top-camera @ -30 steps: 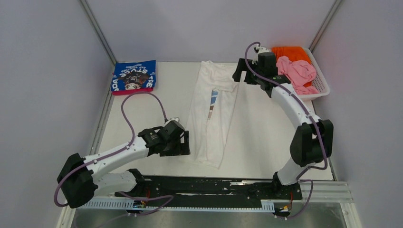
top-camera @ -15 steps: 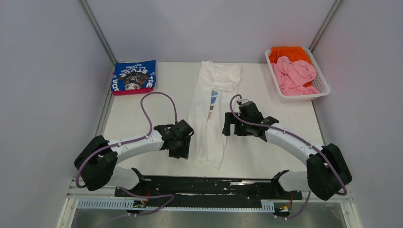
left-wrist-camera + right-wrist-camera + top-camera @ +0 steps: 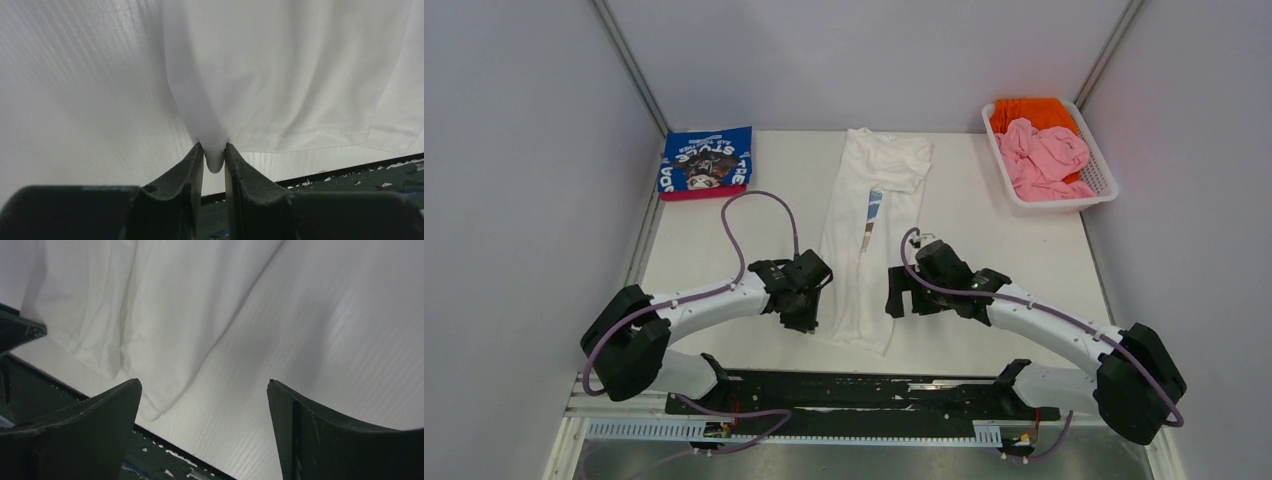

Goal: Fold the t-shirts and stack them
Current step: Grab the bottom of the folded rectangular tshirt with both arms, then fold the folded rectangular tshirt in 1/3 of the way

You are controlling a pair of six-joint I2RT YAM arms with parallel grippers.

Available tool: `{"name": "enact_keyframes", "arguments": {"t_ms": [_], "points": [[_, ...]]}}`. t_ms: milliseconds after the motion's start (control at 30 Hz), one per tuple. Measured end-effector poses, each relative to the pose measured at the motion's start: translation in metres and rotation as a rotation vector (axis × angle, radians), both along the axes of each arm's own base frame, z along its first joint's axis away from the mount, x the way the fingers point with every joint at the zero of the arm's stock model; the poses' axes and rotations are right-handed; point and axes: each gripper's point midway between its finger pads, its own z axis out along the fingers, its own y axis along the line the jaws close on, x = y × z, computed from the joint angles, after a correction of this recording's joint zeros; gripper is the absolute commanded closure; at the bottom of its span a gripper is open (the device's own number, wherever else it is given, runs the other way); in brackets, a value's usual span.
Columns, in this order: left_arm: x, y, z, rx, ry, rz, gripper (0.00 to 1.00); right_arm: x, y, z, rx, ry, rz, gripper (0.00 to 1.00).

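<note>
Table: a white ribbed plastic tabletop (image 3: 984, 240) is seen, with a faint sheen.
Walls: plain pale grey panels are set at the back (image 3: 864, 60), left (image 3: 514, 200) and right (image 3: 1194, 200).
Corners: slim grey metal posts (image 3: 629, 65) are fitted where the panels meet.
Near edge: a scuffed black metal plate (image 3: 864, 392) is bordered by a slotted silver rail (image 3: 1114, 405).
Light: even; only soft shadows are cast.

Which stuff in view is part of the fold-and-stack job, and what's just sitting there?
Job:
white t-shirt, laid out mid-table
blue t-shirt, folded, far left
pink t-shirt and orange t-shirt, in the basket
left gripper, jaws shut on the white t-shirt's hem
right gripper, open beside it

Bystanders:
basket
purple cables
black base rail
</note>
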Motion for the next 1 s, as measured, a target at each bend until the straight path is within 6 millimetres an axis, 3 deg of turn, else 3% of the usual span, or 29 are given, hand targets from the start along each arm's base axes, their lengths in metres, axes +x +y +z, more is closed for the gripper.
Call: {"name": "enact_keyframes", "arguments": {"t_ms": [200,333,567,867,1000], "points": [[0.001,-0.002,0.008,-0.026,-0.019,0.010,0.83,-0.051,0.030,-0.008,-0.073,0.006,0.205,0.08],[-0.001,0.000,0.005,-0.027,-0.009,0.027,0.99,-0.072,0.043,-0.023,-0.148,0.015,0.293,0.20],[-0.004,0.007,0.005,-0.031,-0.018,0.068,1.00,-0.086,0.051,-0.054,-0.272,0.068,0.325,0.44],[-0.007,0.023,0.005,-0.031,-0.040,0.130,1.00,-0.096,0.053,-0.058,-0.246,0.107,0.273,0.96],[-0.013,0.030,0.006,-0.034,-0.036,0.140,1.00,-0.108,0.053,-0.056,-0.215,0.119,0.277,1.00]]}}
